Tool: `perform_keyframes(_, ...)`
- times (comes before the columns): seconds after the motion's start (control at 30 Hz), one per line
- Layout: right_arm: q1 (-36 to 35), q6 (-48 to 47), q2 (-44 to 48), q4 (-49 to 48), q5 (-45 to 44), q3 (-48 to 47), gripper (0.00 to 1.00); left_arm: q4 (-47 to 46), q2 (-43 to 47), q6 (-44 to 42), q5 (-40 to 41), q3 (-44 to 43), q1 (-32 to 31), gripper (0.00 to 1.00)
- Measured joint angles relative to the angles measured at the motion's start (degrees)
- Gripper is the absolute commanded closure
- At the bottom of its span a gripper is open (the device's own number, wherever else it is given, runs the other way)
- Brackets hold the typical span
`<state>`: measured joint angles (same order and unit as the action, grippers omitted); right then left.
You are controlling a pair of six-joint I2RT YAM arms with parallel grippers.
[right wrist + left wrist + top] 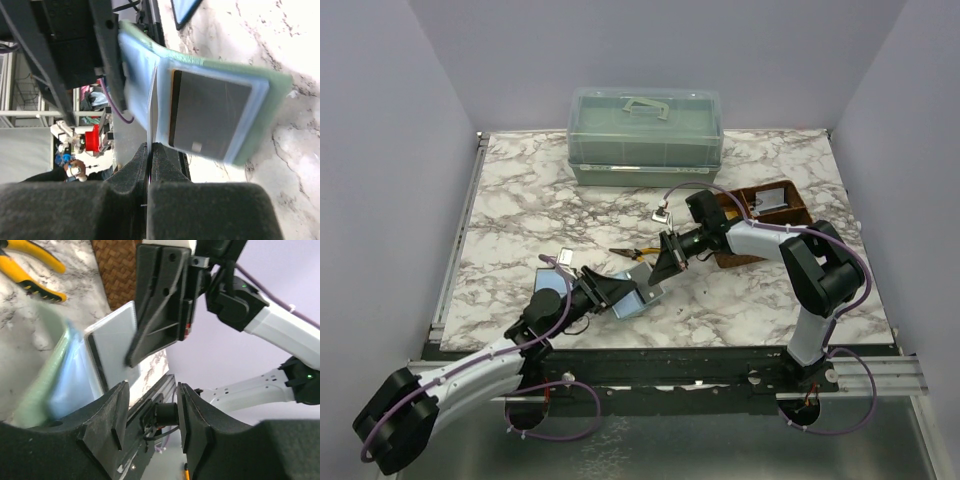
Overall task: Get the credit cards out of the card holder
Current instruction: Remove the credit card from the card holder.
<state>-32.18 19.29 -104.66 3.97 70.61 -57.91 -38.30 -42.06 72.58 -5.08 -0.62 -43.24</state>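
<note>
Right end effector (150,149) grips card (114,342) | left end effector (152,388) unclear | marble table (520,200), lilac walls (380,150)

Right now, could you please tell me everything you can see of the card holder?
The card holder is a flat, soft-looking wallet, pale green outside and light blue inside. Its dark-edged pocket holds a grey card. It sits between the two grippers near the marble table's front middle, apparently tilted. A pale card sticks out of it, pinched edge-on by the shut right gripper. The left gripper, jaws apart, is right beside it; whether they touch is unclear.
</note>
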Motion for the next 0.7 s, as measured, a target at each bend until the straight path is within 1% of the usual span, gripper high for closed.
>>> perform_keyframes(0.2, 0.00, -1.31, 0.00, 1.97, -3.08, 0.00, 1.00, 3.58, 6.45, 1.53, 1.22, 0.07, 0.00, 0.46)
perform_keyframes(0.33, 0.00, -1.42, 0.00, 2.16, -3.30, 0.00, 1.00, 4.79, 7.02, 2.19, 2.10, 0.07, 0.00, 0.43)
perform_keyframes(0.47, 0.00, -1.40, 0.00, 2.19, -3.28, 0.00, 1.00, 4.96, 3.37, 2.27, 2.14, -0.15, 0.00, 0.43)
perform_keyframes(0.7, 0.00, -1.46, -0.02, 2.19, -3.28, 0.00, 1.00, 1.84, -7.23, 1.95, 2.01, -2.43, 0.00, 0.46)
